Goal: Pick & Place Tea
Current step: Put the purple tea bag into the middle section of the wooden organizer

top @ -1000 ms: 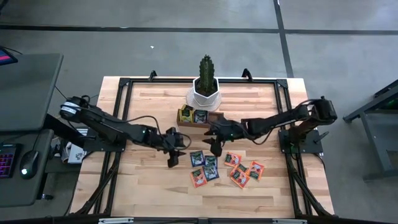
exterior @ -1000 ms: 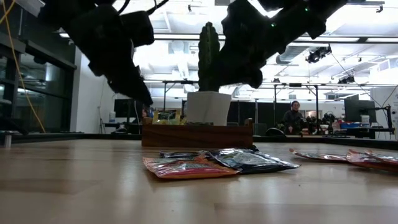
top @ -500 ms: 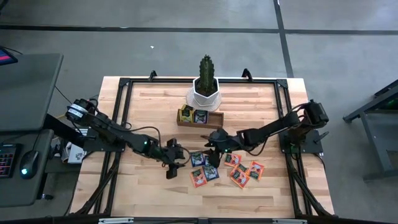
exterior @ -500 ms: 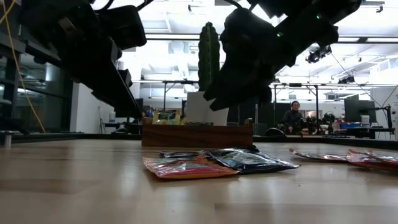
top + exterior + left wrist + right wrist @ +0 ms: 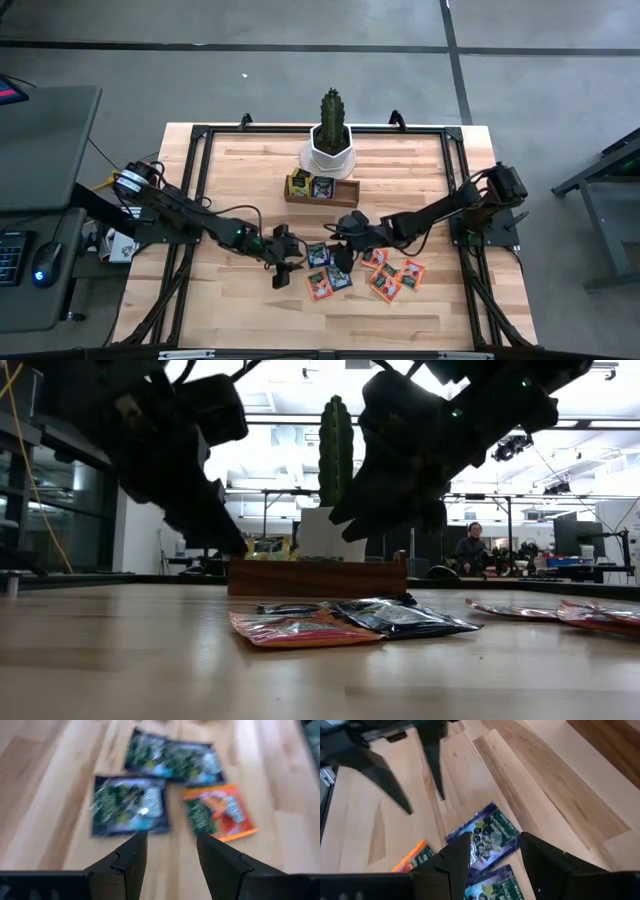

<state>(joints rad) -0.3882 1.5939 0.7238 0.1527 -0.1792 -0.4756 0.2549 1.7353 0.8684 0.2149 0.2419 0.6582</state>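
Observation:
Several flat tea sachets lie loose on the wooden table: dark blue ones and orange ones. My left gripper hovers open just left of the pile. Its wrist view has a dark blue sachet, a second one and an orange one beyond the fingers. My right gripper hangs open above the pile's far side, over a dark blue sachet. In the low view both grippers are clear of the sachets.
A brown wooden tray holding a few sachets stands beyond the pile. Behind it is a cactus in a white pot. A black frame runs round the table. A person sits far off in the room.
My left gripper has moved toward the table's near edge, lowering toward the pile. My right gripper has come away from the tray toward the near edge and lowered over the dark blue sachets. The sachets have not moved.

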